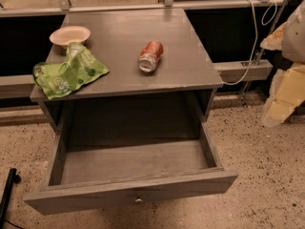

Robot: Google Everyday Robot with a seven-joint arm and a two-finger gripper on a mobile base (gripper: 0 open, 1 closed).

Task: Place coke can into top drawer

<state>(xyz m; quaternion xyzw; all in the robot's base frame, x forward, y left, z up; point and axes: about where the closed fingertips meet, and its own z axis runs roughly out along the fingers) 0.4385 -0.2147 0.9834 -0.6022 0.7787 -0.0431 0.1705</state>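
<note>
The coke can (150, 56) lies on its side on the grey cabinet top (119, 32), right of centre, with a silver end facing me. The top drawer (133, 187) is pulled fully open below it, and its inside is bare. A small round knob (138, 200) sits at the centre of the front panel. My gripper (281, 99) shows as pale yellow-white shapes at the right edge of the view. It is beside the cabinet, well to the right of the can and touching nothing.
A green snack bag (69, 73) lies at the left front of the cabinet top, partly over the edge. A pale bowl (69, 35) stands behind it. A white cable (252, 42) hangs at the right. A black object (7, 190) stands on the speckled floor at lower left.
</note>
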